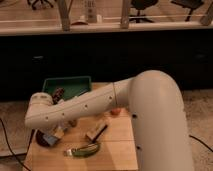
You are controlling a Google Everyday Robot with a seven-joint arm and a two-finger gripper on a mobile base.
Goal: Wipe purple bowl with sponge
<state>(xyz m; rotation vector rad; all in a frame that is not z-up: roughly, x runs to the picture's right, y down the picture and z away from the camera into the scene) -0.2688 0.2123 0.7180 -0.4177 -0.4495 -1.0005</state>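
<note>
- Arm (85,107): a thick white limb that enters from the near right. It bends at a large rounded elbow and reaches leftward and downward across the desk (117,145), hiding much of the desk's middle.
- Hand (54,133): at the arm's left end, low over the near-left corner of the desk and directly at the purple bowl. The wrist housing covers most of it. It is shut, but it cannot be told whether it has hold of anything.
- Purple bowl (42,142): a very dark, shallow round dish on the near-left part of the desk, close to the left edge. It is partly hidden under the hand.
- Sponge (50,136): a small blue-grey block with a paler tan side, seen at the hand and over the bowl's right portion. Contact with the bowl cannot be confirmed.
- Green tray (67,81): rectangular, at the far-left edge of the desk, well apart from the bowl. A small dark item (58,93) lies in its near part and cannot be identified.
- Tan-and-black block (96,130): a longer block lying at a slant near the desk's centre, to the right of the hand.
- Green curved strip (83,150): lies flat near the front edge, just nearer than the block.
- Small orange object (116,112): beside the arm, toward the right side of the desk.
- Floor (200,115): pale carpet to the right of the desk.
</note>
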